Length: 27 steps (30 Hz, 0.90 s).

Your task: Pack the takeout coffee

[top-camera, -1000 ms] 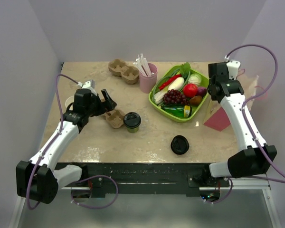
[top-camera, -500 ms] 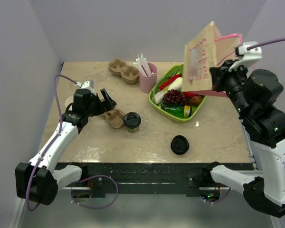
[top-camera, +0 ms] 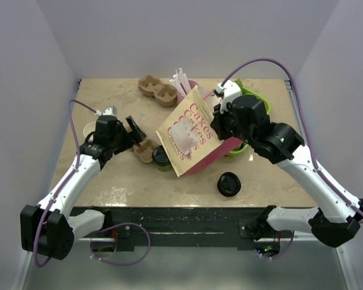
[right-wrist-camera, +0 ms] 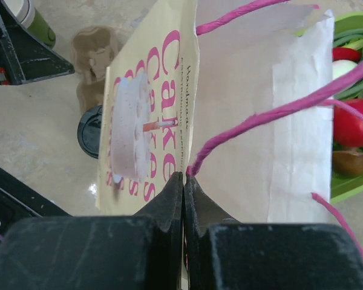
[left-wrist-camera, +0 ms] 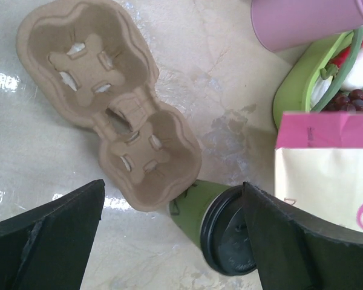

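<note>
The takeout coffee, an olive-green cup with a black lid, stands mid-table, partly hidden behind the bag. In the left wrist view the coffee stands just beyond and between my open fingers. My left gripper is open and empty, beside a brown cup carrier. My right gripper is shut on the top edge of the cream and pink "Cakes" paper bag, holding it tilted right next to the coffee. In the right wrist view my right gripper pinches the bag by a pink handle; its mouth gapes open.
A loose black lid lies front centre. A second carrier and a pink cup of straws stand at the back. The green food tray is mostly behind my right arm. A lidless green cup stands left of my left arm.
My right arm has swung the bag from high at the right down to mid-table, against the coffee. The left arm has hardly moved.
</note>
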Motion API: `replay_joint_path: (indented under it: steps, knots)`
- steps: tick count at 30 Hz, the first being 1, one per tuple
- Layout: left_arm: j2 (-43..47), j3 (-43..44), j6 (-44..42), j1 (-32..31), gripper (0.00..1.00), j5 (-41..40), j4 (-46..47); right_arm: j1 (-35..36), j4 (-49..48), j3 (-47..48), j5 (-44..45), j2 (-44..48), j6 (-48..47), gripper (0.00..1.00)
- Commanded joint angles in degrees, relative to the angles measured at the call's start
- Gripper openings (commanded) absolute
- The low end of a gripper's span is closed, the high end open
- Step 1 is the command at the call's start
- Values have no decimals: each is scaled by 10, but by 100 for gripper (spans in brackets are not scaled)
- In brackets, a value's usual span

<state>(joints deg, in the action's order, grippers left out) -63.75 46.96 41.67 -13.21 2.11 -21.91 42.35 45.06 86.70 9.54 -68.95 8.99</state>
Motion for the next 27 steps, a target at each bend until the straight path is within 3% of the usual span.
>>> replay_joint_path:
  steps: [1, 8, 15, 23, 27]
  knots:
    - [-7, -6, 22, -2, 100, -2, -1, 33, -29, -8, 86, 31, 53, 0]
    - [-11, -15, 23, -1, 99, 0, 6, 41, -46, 0, 109, 38, 58, 0]
    - [-22, -30, 50, -1, 99, -20, -5, 47, -65, -49, 48, 9, 62, 0]
    - [-37, -63, 96, -2, 94, -13, 7, 128, -39, -47, 222, -56, 87, 0]
    - [-44, -86, 108, -2, 90, -17, 21, 164, -22, -20, 304, -78, 151, 0]
